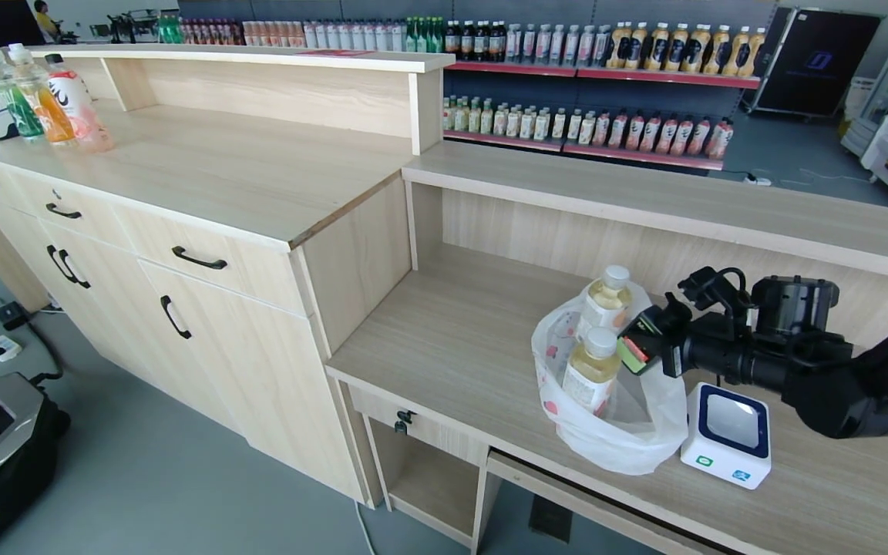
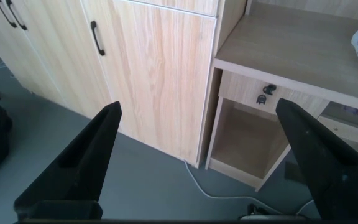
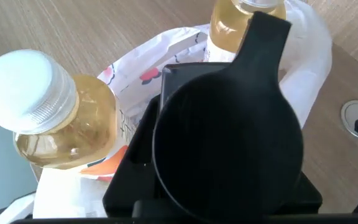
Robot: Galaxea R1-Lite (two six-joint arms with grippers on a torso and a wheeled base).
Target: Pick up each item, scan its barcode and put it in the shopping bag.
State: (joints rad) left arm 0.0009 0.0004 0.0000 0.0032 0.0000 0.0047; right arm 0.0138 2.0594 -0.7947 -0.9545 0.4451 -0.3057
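Well, my right gripper (image 1: 634,351) sits at the white plastic shopping bag (image 1: 621,451) — grip unreadable; left gripper (image 2: 197,106) gapes. Inside, a white-capped yellow-drink bottle (image 1: 593,374) — likely smooth, weighty; I'd clasp its waist.

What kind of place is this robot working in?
Probably a shop checkout, perhaps a mock-up: shelves of bottled drinks behind the wooden counter, and a barcode scanner beside a shopping bag holding two bottles.

2 yellow drink bottles (image 1: 592,370) w/ white caps stand up in white bag (image 1: 613,447); scanner box (image 1: 728,435) at bag's 3 o'clock.
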